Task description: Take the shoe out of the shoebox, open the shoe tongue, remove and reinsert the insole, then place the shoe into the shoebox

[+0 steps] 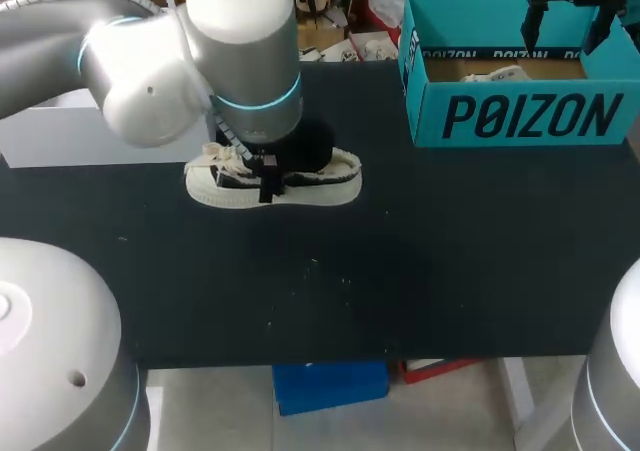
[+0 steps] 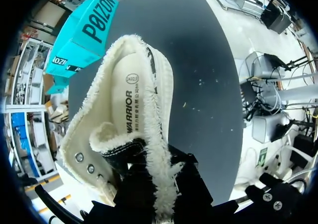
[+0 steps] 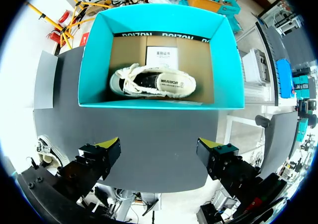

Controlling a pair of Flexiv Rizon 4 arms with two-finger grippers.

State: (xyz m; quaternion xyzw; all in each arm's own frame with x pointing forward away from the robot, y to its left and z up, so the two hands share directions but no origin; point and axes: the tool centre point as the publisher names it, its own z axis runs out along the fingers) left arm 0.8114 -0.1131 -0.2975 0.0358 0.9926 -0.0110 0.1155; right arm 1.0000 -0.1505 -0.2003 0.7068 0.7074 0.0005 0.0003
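Observation:
A cream shoe with fleece lining is held in the air, sole down, over the middle left of the black table. My left gripper holds it from above. In the left wrist view the shoe gapes wide, its insole lying inside. The black fingers are shut on the fleecy edge of the upper beside the black tongue; their tips are hidden. The teal shoebox stands at the back right. My right gripper hangs open above it, its fingers wide apart.
A second cream shoe and a white card lie in the shoebox. A white flat piece rests at the table's back left. The dark tabletop stretches bare in front of the shoe.

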